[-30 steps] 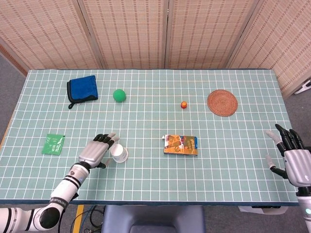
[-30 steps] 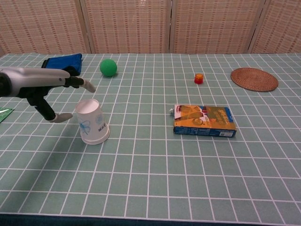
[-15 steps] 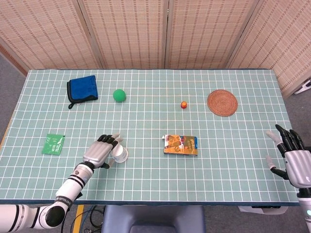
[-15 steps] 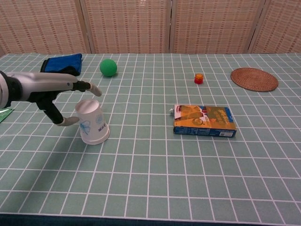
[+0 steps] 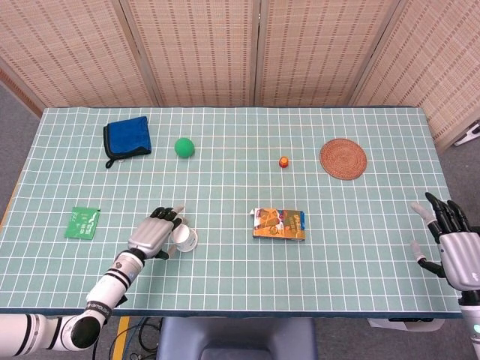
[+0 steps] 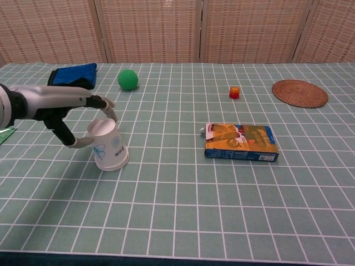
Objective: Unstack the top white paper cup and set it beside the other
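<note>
Setting: woven screens stand behind a table (image 5: 360, 247) under a green checked cloth.
Cup stack: the paper cups (image 6: 108, 144) sit upside down, at about 7 o'clock on the table, well apart from the snack box (image 6: 241, 142) at 3 o'clock of them.
Left hand (image 5: 154, 233): your fingers (image 6: 106, 105) curl over the cup, thumb low beside it; whether they grip yet, I cannot tell.
Right hand (image 5: 448, 244): spread wide, holding nothing, at the table's 4 o'clock edge.
Advice: pinch only the outer cup's wall and lift straight, so the inner cup stays down.
</note>
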Robot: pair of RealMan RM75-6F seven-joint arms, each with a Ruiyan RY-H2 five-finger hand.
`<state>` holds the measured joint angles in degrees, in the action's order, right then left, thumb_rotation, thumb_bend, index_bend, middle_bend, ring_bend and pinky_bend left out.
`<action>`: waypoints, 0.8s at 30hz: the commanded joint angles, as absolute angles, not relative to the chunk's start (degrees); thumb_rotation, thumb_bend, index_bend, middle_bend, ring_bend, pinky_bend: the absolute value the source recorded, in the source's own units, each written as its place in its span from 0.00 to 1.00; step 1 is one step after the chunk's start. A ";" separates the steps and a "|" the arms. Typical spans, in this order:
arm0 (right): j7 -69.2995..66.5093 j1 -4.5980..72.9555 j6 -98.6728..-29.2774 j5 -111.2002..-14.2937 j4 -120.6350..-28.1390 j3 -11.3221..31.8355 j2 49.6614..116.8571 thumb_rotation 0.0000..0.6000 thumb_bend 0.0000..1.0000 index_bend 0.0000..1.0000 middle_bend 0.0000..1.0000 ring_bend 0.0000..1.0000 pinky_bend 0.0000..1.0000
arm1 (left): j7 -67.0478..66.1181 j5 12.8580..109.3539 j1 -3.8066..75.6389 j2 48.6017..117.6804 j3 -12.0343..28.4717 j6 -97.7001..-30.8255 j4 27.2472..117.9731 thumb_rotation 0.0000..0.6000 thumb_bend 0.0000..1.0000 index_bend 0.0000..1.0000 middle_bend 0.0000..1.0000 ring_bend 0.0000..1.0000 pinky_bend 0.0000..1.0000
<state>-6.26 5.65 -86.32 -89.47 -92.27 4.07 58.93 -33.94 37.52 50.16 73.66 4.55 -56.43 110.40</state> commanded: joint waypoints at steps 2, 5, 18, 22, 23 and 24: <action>-6.14 5.70 -86.21 -89.37 -92.26 4.07 58.96 1.00 0.39 0.13 0.01 0.05 0.02 | -32.89 38.54 50.11 73.76 4.43 -56.24 109.87 1.00 0.45 0.27 0.00 0.00 0.00; -5.98 5.64 -86.33 -89.30 -92.24 4.10 58.94 1.00 0.39 0.13 0.01 0.05 0.02 | -32.00 39.41 50.05 73.66 4.31 -55.88 109.48 1.00 0.45 0.28 0.00 0.00 0.00; -5.69 5.12 -86.86 -88.84 -92.42 4.08 58.70 1.00 0.39 0.13 0.01 0.05 0.02 | -30.33 40.76 50.48 73.64 4.19 -55.24 108.97 1.00 0.45 0.32 0.00 0.00 0.00; -6.04 5.06 -86.97 -88.93 -92.41 4.07 58.53 1.00 0.39 0.13 0.01 0.05 0.02 | -31.68 39.70 51.26 73.39 4.27 -56.05 110.21 1.00 0.45 0.32 0.00 0.00 0.00; -6.17 5.09 -86.95 -88.93 -92.38 4.10 58.49 1.00 0.39 0.13 0.01 0.05 0.02 | -32.25 39.14 51.56 73.25 4.34 -56.44 110.81 1.00 0.45 0.32 0.00 0.00 0.00; -6.27 5.10 -86.91 -88.92 -92.34 4.09 58.47 1.00 0.39 0.13 0.01 0.05 0.02 | -32.76 38.68 51.81 73.12 4.40 -56.81 111.30 1.00 0.45 0.32 0.00 0.00 0.00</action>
<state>-6.23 5.09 -86.93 -88.93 -92.37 4.09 58.49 -32.25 39.17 51.46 73.31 4.31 -56.39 110.79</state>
